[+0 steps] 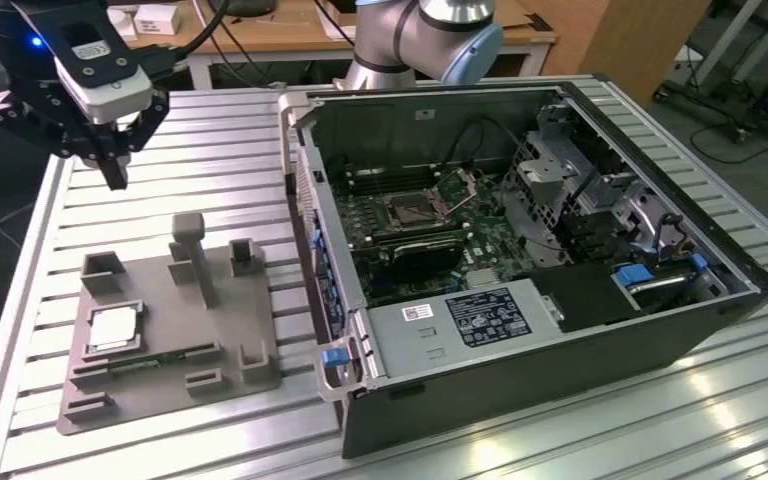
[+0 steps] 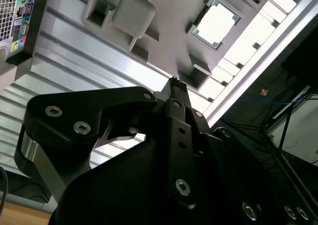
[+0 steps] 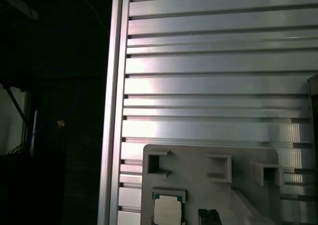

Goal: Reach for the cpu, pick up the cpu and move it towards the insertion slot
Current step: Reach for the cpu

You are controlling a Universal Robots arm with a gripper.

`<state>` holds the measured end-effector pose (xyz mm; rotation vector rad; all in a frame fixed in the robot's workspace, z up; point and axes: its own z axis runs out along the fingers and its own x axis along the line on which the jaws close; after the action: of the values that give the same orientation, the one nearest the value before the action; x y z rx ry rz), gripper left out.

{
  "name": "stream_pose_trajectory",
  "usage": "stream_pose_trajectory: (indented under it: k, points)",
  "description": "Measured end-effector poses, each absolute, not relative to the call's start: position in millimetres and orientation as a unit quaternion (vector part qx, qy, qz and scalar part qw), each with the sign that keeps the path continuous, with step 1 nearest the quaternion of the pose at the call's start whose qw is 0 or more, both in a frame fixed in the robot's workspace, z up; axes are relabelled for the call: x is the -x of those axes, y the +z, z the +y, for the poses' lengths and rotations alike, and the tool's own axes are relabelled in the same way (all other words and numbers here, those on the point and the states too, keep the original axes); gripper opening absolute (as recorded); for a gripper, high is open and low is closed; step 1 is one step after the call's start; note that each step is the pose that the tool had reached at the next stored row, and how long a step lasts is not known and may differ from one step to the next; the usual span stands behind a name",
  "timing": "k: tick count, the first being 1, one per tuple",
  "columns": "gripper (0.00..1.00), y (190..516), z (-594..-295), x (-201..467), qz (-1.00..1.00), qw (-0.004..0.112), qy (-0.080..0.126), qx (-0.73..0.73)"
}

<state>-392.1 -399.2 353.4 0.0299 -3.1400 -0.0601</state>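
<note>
The cpu [image 1: 113, 328], a small square chip with a silvery top, lies flat in a recess of the grey fixture [image 1: 217, 315] on the exterior view's left. It is visible in both wrist views, cpu [image 2: 216, 22] and cpu [image 3: 168, 211]. My gripper [image 1: 116, 178] hangs above the slatted table, beyond the fixture's far edge and well clear of the cpu. Its fingers [image 2: 175, 82] are shut together and hold nothing. The insertion slot [image 1: 404, 212], a square socket with a metal frame, sits on the motherboard inside the open computer case [image 1: 531, 350].
Upright posts [image 1: 192, 250] and small pockets rise from the fixture. A green memory stick [image 1: 144, 362] lies in it near the cpu. The case's side wall [image 1: 307, 230] stands between fixture and motherboard. The table's edge [image 1: 31, 290] runs along the exterior view's left.
</note>
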Motion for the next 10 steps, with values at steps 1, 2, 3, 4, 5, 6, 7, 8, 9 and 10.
stream_pose_trajectory:
  k: [1, 2, 3, 4, 5, 6, 7, 8, 9, 10]
  points:
    - [0.11, 353.5, -399.2, 393.0, -1.0, 0.0, -0.019, -0.01]
    - [0.11, 353.5, -399.2, 394.3, -1.0, 0.0, -0.019, -0.01]
    - [0.11, 353.5, -399.2, 395.2, -1.0, 0.0, -0.019, -0.01]
    - [0.11, 353.4, -399.2, 395.8, -1.0, 0.0, -0.019, -0.01]
    - [0.11, 353.5, -399.3, 396.3, -1.0, 0.0, -0.019, -0.01]
    - [0.11, 353.4, -399.3, 396.7, -1.0, 0.0, -0.019, -0.01]
    - [0.11, 353.4, -399.2, 397.2, -1.0, 0.0, -0.019, -0.01]
    - [0.11, 353.5, -399.2, 397.7, -1.0, 0.0, -0.019, -0.01]
    - [0.11, 353.5, -399.2, 398.1, -1.0, 0.0, -0.019, -0.01]
    - [0.11, 353.5, -399.3, 398.3, -1.0, 0.0, -0.019, -0.01]
